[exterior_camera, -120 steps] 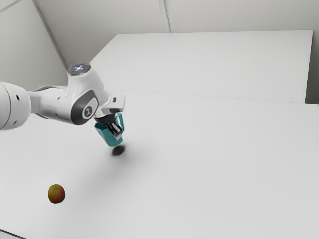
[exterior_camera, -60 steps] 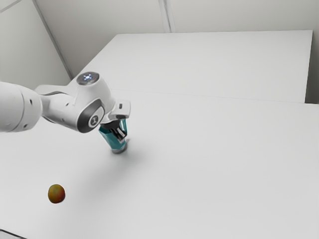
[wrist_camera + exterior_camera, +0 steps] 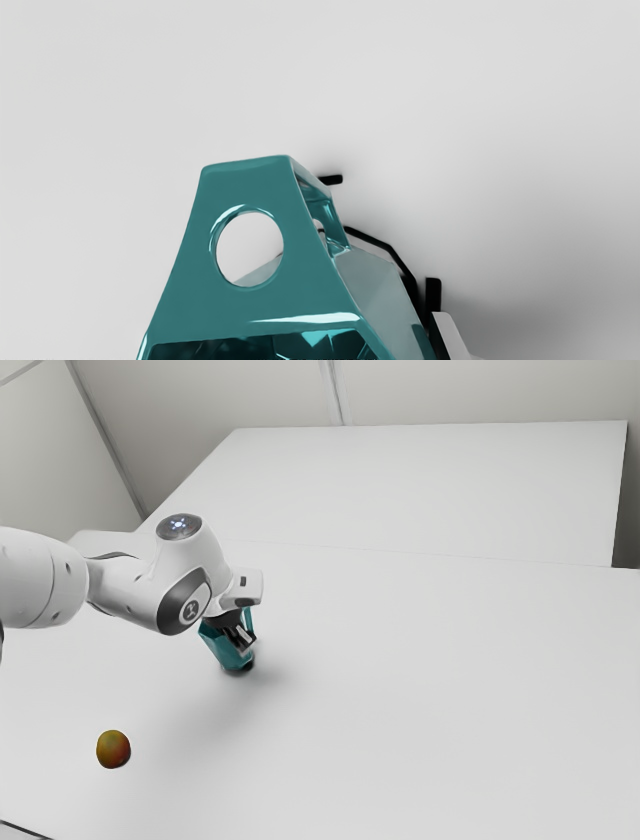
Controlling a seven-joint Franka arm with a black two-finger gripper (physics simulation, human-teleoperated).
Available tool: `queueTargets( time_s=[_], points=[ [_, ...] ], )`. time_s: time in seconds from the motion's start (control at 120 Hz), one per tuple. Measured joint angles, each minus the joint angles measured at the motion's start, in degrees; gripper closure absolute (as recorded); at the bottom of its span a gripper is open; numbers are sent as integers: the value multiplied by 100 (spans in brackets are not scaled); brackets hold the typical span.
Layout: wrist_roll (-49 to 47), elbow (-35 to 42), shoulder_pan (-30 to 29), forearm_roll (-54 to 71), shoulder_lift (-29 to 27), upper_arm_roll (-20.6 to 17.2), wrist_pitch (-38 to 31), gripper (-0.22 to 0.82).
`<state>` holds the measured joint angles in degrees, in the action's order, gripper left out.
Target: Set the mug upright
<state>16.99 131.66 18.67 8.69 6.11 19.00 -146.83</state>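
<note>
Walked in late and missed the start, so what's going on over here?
A robot arm has a teal mug in its gripper, apparently to stand it upright. The mug's open end is up but leans toward the exterior view's left, so it isn't upright yet. Its base is low over the table; whether it touches, I can't tell. A reddish-green round fruit lies apart on the table.

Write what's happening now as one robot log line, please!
claw: at teal mug | fully upright: can't tell | round fruit: on table, apart
</note>
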Motion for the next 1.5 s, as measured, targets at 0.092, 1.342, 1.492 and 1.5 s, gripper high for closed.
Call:
queueTargets(
  time_s=[0.092, 1.342, 1.492, 1.5],
  points=[
    [-12, 2, -5, -31, 0, -6, 6, 72],
    [33, -166, 3, -104, -735, -21, 515, 24],
    [16, -471, -34, -104, -846, -56, 783, 22],
    [16, -508, -38, -104, -848, -60, 806, 22]
  ],
)
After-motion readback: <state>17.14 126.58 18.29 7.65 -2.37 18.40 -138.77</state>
